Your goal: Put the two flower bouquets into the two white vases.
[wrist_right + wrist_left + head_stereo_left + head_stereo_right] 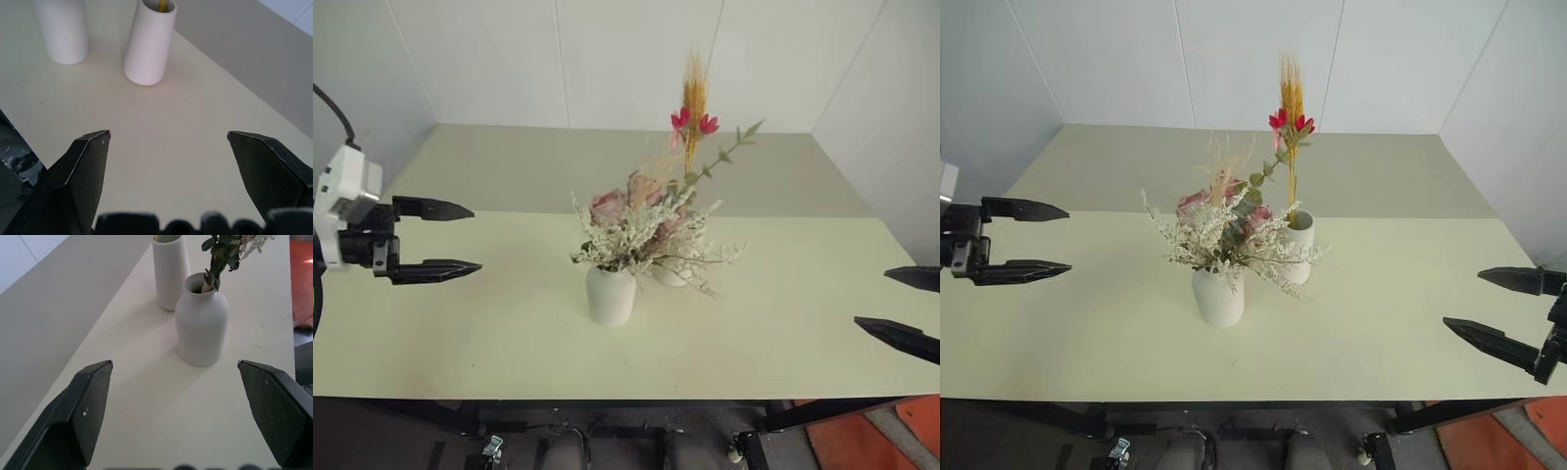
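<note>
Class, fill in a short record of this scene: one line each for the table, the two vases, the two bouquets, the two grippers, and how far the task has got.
table: pale green top
short vase, nearer the robot, holds the bushy bouquet
tall vase, just behind the short one, holds the slender stem
left gripper, open, empty, off to the side
right gripper, open, empty, off to the side
task: both bouquets stand in vases; looks done

A bare test room or lab; plain white panel walls (pixel 636 59); one pale green table (pixel 489 323) on black legs.
</note>
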Robot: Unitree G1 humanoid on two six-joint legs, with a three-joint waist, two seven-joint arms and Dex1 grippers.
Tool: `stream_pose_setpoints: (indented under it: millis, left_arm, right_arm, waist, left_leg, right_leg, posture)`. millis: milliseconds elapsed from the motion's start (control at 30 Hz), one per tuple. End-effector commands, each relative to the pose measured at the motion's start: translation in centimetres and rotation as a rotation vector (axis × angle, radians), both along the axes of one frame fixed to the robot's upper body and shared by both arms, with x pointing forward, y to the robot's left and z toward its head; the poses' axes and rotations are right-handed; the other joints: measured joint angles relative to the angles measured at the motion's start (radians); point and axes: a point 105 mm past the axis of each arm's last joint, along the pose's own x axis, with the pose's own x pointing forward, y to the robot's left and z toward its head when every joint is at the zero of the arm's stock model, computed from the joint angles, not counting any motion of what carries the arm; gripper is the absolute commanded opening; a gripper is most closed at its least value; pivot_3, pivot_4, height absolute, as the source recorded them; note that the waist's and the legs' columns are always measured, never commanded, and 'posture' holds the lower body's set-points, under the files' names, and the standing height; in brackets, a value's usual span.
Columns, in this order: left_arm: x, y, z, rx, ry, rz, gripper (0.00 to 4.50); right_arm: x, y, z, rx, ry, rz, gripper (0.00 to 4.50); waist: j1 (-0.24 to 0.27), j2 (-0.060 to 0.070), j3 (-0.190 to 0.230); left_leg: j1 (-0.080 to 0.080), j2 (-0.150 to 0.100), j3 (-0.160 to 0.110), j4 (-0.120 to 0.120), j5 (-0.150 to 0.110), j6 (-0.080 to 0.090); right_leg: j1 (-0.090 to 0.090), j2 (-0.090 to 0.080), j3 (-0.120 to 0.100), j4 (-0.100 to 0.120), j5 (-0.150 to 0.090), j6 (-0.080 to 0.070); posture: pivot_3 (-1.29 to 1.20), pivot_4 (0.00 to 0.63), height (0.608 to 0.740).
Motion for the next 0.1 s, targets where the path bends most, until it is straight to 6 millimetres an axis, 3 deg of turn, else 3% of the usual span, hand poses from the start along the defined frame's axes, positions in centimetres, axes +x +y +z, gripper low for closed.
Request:
stream_pose_setpoints:
  millis: [33, 100]
  left_arm:
    - [-0.58, 0.57, 2.03, 0.016, -0.068, 0.024, 4.47]
    - [-1.1, 0.31, 2.17, 0.008, -0.059, 0.018, 4.47]
  right_arm:
    - [0.4, 0.21, 0.73, -0.014, -0.029, 0.028, 4.5]
    - [0.82, -0.06, 0.58, -0.016, -0.023, 0.037, 4.5]
  waist:
    - [-0.002, 0.0, 0.0]
    - [-0.003, 0.0, 0.0]
  left_leg:
    - [0.0, 0.0, 0.0, 0.0, 0.0, 0.0]
    - [0.0, 0.0, 0.0, 0.0, 0.0, 0.0]
  right_leg:
    - [0.0, 0.0, 0.0, 0.0, 0.0, 0.0]
    - [0.0, 0.0, 0.0, 0.0, 0.0, 0.0]
  posture:
    - [0.0, 0.15, 0.74]
    - [0.0, 0.15, 0.74]
